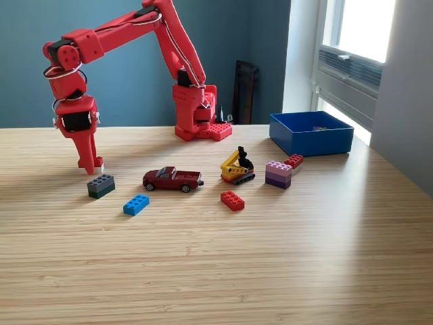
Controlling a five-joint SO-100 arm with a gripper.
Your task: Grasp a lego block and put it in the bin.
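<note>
One red arm fills the upper left of the exterior view, its gripper (88,162) lowered to the table (270,271) at the left edge of the scene, the tip resting at or just above the wood. The small red brick (99,162) it is after shows only as a sliver beside the fingers, so whether they stand wide, narrow or already pinched on the brick cannot be told from this angle. The bin (311,141) sits well apart, at the right of the frame near the window, with the far red brick (293,160) and the pink-and-purple block (278,174) just in front of it. To do this step well, I judge the fingers should straddle the brick squarely across its short sides before closing, with the tip low enough to catch the body, not the studs. The dark green brick (101,185) lies just below the gripper in the frame, near enough to be nudged if the wrist swings. Once the grip is firm, a straight lift should come first, then a carry across the upper part of the scene, clear of the toy car (172,179) and the yellow excavator (237,167).
</note>
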